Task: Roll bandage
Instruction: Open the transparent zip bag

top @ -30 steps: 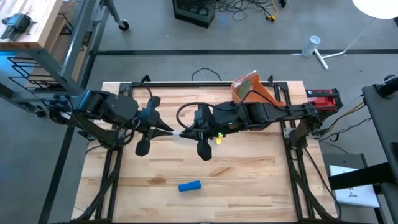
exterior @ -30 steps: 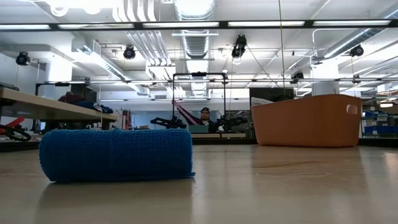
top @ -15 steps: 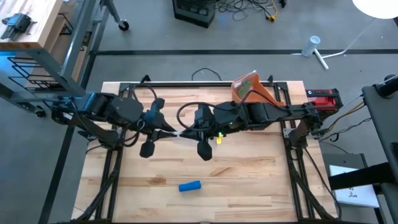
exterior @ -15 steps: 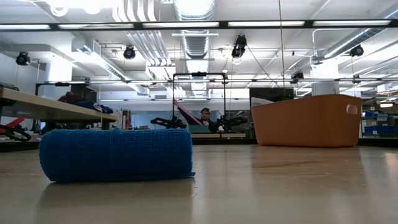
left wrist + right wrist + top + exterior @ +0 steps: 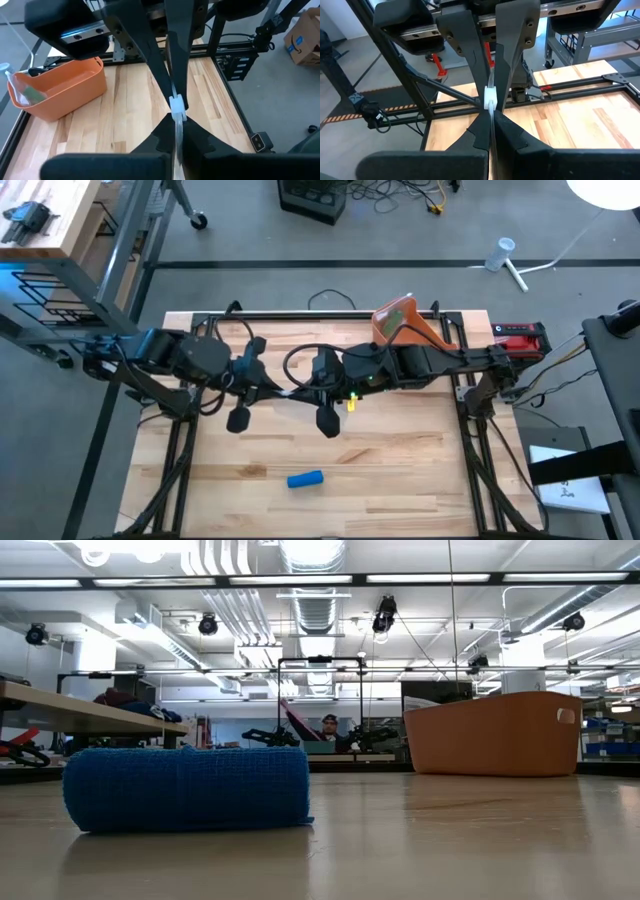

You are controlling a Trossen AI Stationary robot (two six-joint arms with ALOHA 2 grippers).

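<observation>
High view: we see left gripper point(image 5: 278, 393) and right gripper point(image 5: 297, 393) tip to tip, both clamped on thin clear plastic (mostly hidden).
Blue roll point(image 5: 305, 478): apart, near table point(image 5: 400, 470) edge.

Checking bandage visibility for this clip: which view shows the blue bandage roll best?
The low view: the blue bandage roll fills the foreground, its weave clear. The high view shows it as a small blue cylinder near the table's front edge. Neither wrist view shows it.

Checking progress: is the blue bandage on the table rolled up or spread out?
Rolled up. The blue bandage lies as a compact cylinder on the table, near its front edge, apart from both arms.
</observation>
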